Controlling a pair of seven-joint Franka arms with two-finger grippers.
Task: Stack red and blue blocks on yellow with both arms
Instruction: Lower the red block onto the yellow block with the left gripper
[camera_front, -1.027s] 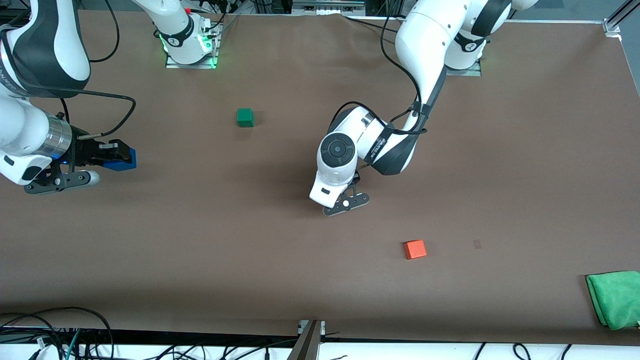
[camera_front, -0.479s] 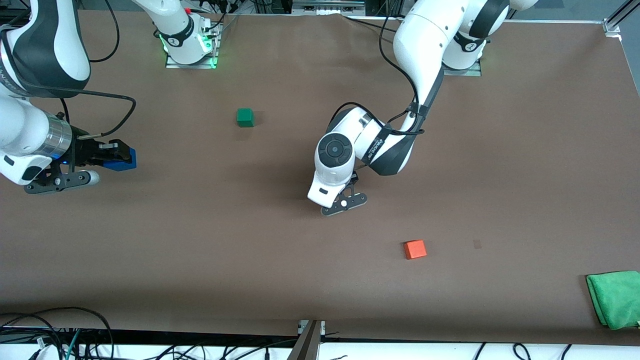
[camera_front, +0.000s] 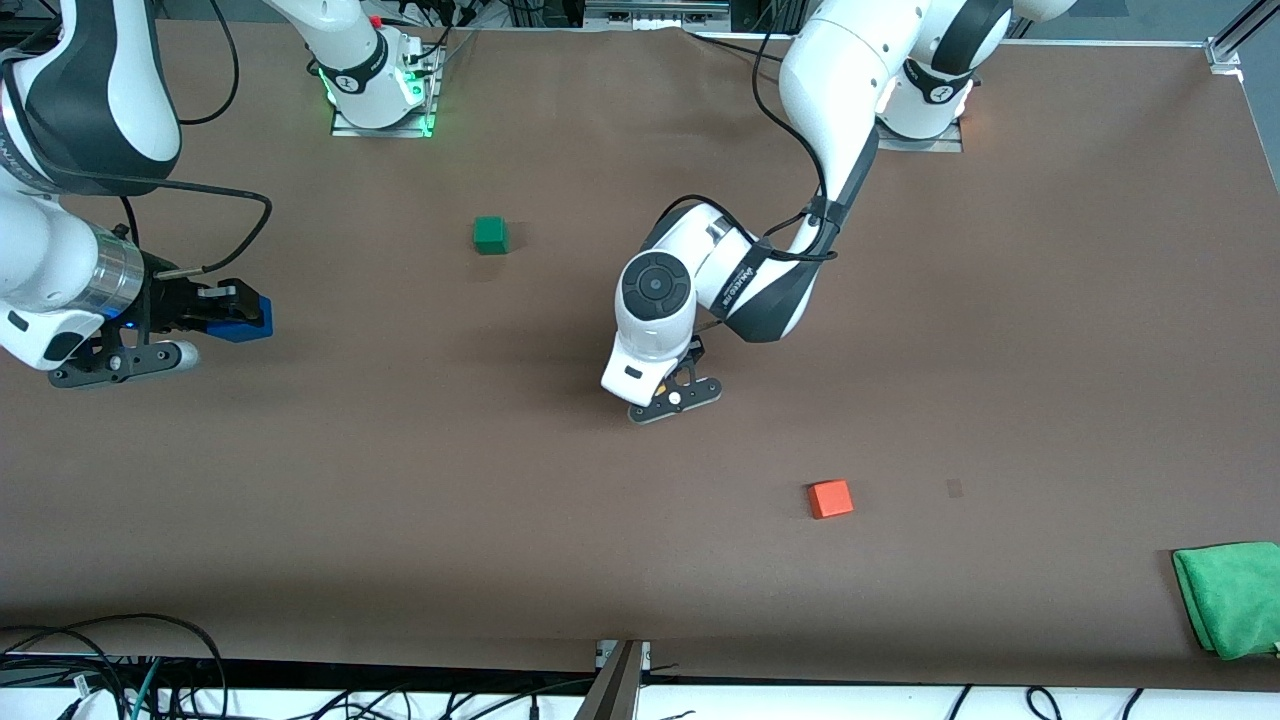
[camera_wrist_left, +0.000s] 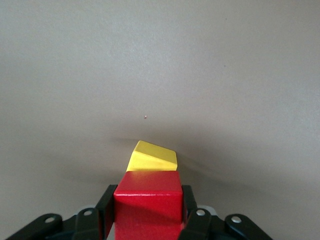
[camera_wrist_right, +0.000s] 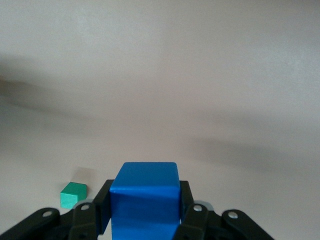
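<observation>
Red cube held over the yellow one, blue cube waiting at the side.

The left tool (camera_wrist_left: 148, 220) is clamped on the red cube (camera_wrist_left: 147, 202) above mid-worktop (camera_front: 1000, 350); in its wrist view the yellow cube (camera_wrist_left: 152, 157) lies on the worktop just past the red one, toward twelve o'clock, so I'd guess a short carry and then a lowering remain. The right tool (camera_wrist_right: 145, 220) grips the blue cube (camera_front: 243, 318) over its own end, well apart from the yellow cube, and waits.
</observation>
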